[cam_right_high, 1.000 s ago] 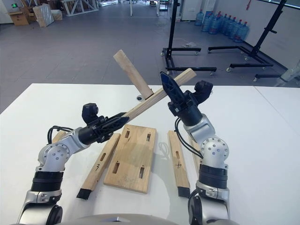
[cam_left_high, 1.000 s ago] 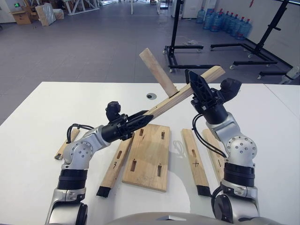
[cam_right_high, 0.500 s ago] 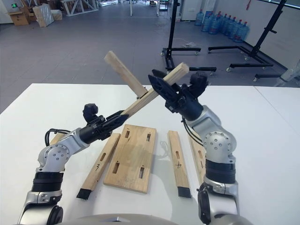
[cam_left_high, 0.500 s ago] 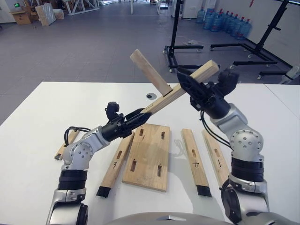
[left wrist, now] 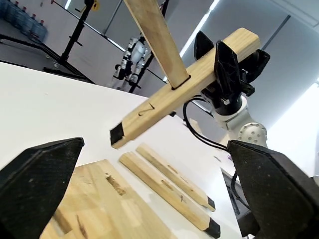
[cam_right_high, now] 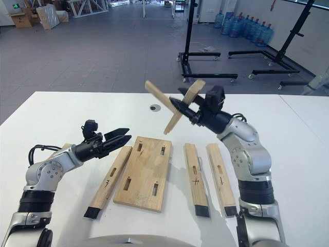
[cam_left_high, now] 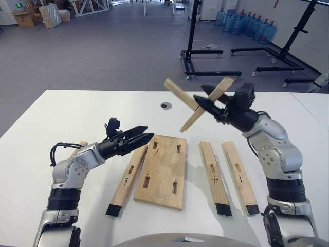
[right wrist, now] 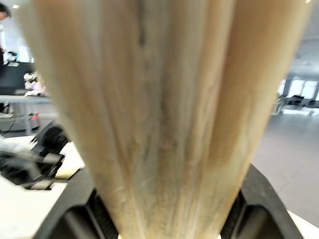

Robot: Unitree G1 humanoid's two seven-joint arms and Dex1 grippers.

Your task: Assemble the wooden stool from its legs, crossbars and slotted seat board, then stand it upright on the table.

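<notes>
My right gripper point(cam_left_high: 208, 100) is shut on a wooden leg point(cam_left_high: 201, 109) and holds it tilted in the air above the far end of the slotted seat board point(cam_left_high: 162, 170). A crossbar point(cam_left_high: 180, 94) is plugged into that leg's slot, so the two form a cross point(left wrist: 172, 94). In the right wrist view the leg point(right wrist: 159, 109) is right in front of the camera. My left gripper point(cam_left_high: 140, 137) is open and empty, low over the table left of the board. One leg point(cam_left_high: 126, 179) lies left of the board and two more point(cam_left_high: 213, 175) point(cam_left_high: 239, 175) lie to its right.
A short wooden piece point(cam_left_high: 76, 150) lies on the white table point(cam_left_high: 46, 123) behind my left arm. A round cable hole point(cam_left_high: 165, 105) sits near the far edge. Black stands point(cam_left_high: 205, 51) are on the floor beyond the table.
My left gripper let go of the leg's lower end, opened and drew back to the left and down. The right gripper swung the leg with its crossbar down and to the right.
</notes>
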